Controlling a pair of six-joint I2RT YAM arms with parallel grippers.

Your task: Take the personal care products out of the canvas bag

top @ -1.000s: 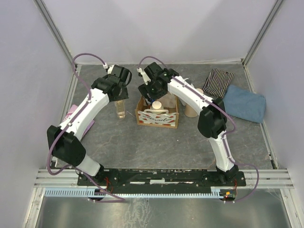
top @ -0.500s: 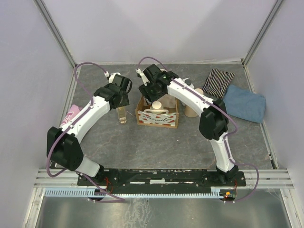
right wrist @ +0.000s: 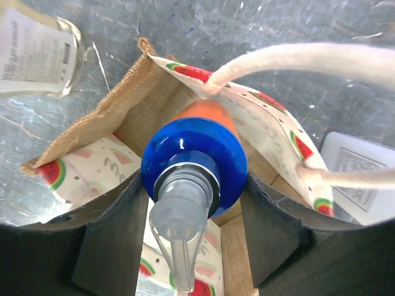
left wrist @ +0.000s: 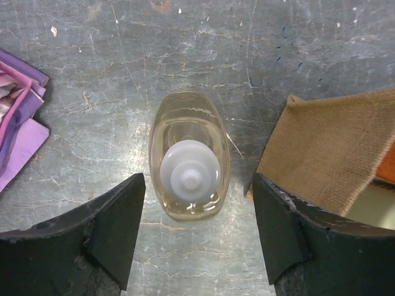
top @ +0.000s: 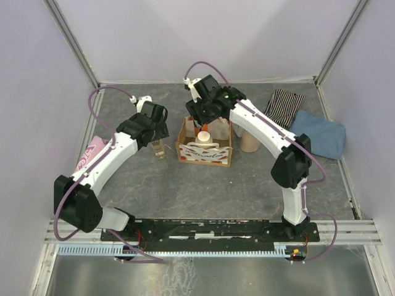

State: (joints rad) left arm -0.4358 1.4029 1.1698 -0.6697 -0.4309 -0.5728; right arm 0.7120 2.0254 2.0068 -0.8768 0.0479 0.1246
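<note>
Mostly hidden: the body of the orange pump bottle (right wrist: 207, 114), sunk in the canvas bag (top: 213, 154). Only its shoulder, blue collar and grey nozzle show, and from above the right wrist covers most of it.
Cut off: a pale labelled container (right wrist: 361, 176) at the right edge of the right wrist view, just outside the bag; its print cannot be read.
Hard to tell: what else lies in the bag; one pale-capped bottle (top: 203, 136) shows in its mouth.
Right gripper (right wrist: 192, 185): jaws closed on the blue collar, one finger (right wrist: 117, 234) pressed to each side. The bottle is upright in the bag's mouth, beside the looped handle (right wrist: 296, 61).
Left gripper (left wrist: 199, 216): jaws wide, fingers (left wrist: 114, 231) flanking the yellowish bottle (left wrist: 188, 154) without touching it.
Yellowish bottle: upright on the table, just left of the bag's corner.
Bottles counted: four, two in the bag, the yellowish one to its left and a beige bottle (top: 249, 143) to its right.
Cloths counted: three, a pink cloth (top: 92, 154) at the left edge, and a striped cloth (top: 284, 106) touching a blue cloth (top: 318, 135) at far right.
Surface: grey, scratched, marbled table (top: 185, 185).
Room: plain pale walls (top: 216, 37) on three sides.
</note>
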